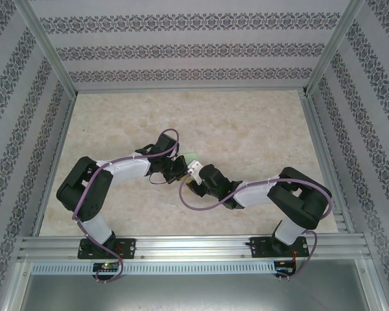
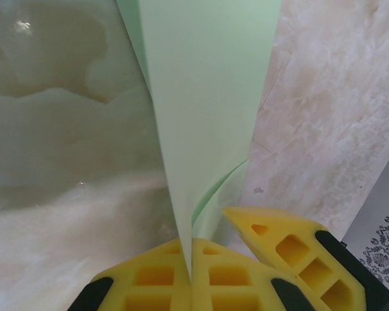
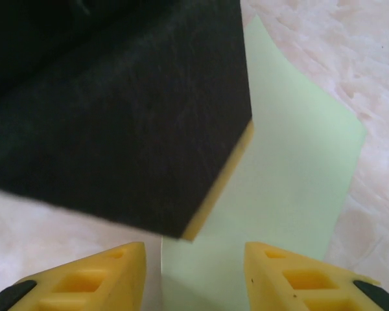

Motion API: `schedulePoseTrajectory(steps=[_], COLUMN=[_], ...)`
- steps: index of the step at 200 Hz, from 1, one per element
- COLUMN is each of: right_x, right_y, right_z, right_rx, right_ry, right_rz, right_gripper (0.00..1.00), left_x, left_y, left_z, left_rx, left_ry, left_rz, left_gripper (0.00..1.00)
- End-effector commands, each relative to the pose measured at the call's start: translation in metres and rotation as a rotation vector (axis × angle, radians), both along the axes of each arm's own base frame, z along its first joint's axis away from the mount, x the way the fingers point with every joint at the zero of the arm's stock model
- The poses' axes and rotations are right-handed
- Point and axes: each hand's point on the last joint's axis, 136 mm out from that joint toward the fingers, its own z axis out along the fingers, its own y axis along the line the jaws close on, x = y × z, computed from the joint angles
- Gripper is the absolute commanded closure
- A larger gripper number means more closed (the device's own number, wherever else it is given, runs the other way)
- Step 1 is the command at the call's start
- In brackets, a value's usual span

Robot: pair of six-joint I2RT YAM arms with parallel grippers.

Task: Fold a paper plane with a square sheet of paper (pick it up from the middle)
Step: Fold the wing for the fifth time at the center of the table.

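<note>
**Left gripper [image 2: 189, 262] pinched the paper [image 2: 207, 97] shut at the middle of the table [image 1: 246, 129].**
Right gripper [image 3: 194, 253] stood half open astride it, gripping nothing. The thin, matte mint paper (doubled over, it seemed) bowed softly. A clean fold likely called for closing gently, edges matched, no tugging.

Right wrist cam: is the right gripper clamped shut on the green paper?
No: the right gripper is open, its yellow fingers well apart, the green paper unpinched in the gap.
</note>
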Motion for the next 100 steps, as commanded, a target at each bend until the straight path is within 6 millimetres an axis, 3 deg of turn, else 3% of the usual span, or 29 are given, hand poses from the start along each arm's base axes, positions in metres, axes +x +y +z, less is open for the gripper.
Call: schedulePoseTrajectory(steps=[1,47,100], right_x=[0.0071,0.0118,0.0130], right_y=[0.0122,0.0105,0.0053], right_z=[0.0064,-0.0002,-0.0013], right_rx=[0.019,0.025,0.039], right_ry=[-0.058,-0.080,-0.089], right_rz=[0.017,-0.007,-0.032], right_gripper=[0.57,0.63,0.80], left_x=[0.0027,0.0024,0.0041], left_y=[-0.0067,-0.0066,0.0004], left_z=[0.0089,0.0111,0.0140], left_rx=[-0.009,-0.012,-0.016], left_ry=[-0.006,0.001,0.010], left_rz=[-0.002,0.007,0.032], left_gripper=[0.97,0.97,0.92])
